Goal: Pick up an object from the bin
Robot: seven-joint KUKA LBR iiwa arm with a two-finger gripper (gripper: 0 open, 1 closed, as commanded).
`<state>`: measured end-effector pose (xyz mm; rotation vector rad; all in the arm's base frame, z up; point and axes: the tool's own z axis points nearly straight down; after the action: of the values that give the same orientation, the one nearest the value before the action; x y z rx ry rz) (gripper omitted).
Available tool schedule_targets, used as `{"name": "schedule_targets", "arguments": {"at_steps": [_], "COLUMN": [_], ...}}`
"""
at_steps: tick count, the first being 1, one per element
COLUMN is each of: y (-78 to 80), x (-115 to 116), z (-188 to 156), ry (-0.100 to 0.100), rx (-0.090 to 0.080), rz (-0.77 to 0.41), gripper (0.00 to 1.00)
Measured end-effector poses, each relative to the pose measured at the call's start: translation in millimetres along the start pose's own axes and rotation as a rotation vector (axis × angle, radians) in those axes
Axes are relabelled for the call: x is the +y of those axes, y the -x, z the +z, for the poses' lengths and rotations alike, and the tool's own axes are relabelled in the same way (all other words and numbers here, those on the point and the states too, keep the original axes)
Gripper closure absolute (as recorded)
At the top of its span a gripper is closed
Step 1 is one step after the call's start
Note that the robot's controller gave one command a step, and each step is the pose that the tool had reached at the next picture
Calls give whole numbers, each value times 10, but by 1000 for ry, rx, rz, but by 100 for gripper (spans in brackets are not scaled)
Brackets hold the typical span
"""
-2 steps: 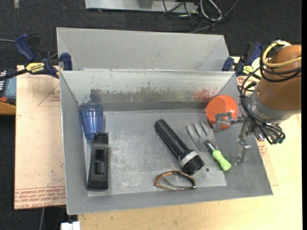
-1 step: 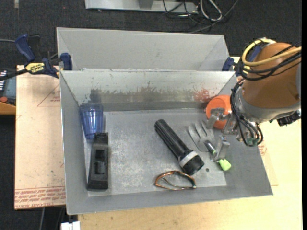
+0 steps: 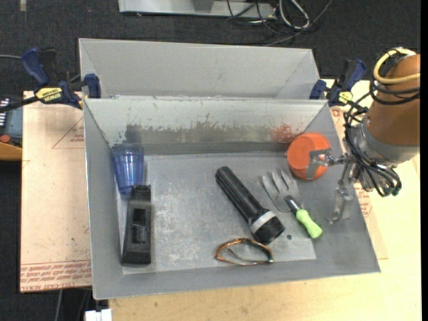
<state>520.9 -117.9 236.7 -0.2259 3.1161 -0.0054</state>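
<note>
Step in hand: approach, as I judge it. No pick made yet.

My gripper [image 3: 339,204] hangs low against the right wall of the bin [image 3: 187,199], one finger at the orange cup-like thing. Jaws: cannot tell whether apart or together. Nothing seen between them.

Near me: small hand fork with green handle [image 3: 296,207], flat on the floor, tines pointing to the back wall, handle end towards me. Just behind it, an orange round cup-like thing [image 3: 306,156] in the right back corner, nearest to me; its inside cannot be seen.

Next out: black cylinder [image 3: 246,204] with a grey band near 1 end, lying slantwise, beside the fork. In front of it, a thin brown wire loop, perhaps spectacles [image 3: 245,251].

Farthest: black block-shaped tool [image 3: 137,227] along the left wall, and a blue clear cup [image 3: 127,168] touching its back end; contents not visible.

Bin holds 6 loose things, well spread, no heap.

Next move, by my reckoning: shift left over the fork handle or the orange thing, line the jaws across it, then descend.
</note>
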Motion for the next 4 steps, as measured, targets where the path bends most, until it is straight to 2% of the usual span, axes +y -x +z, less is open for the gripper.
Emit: {"name": "schedule_targets", "arguments": {"at_steps": [1, 2, 3, 4], "y": [64, -106, -107, -154], "x": [486, 125, 124, 382], "z": [98, 152, 152, 421], "ry": [7, 2, 2, 4], "rx": [9, -1, -1, -2], "rz": [262, 69, 69, -262], "gripper": [0, 100, 100, 100]}}
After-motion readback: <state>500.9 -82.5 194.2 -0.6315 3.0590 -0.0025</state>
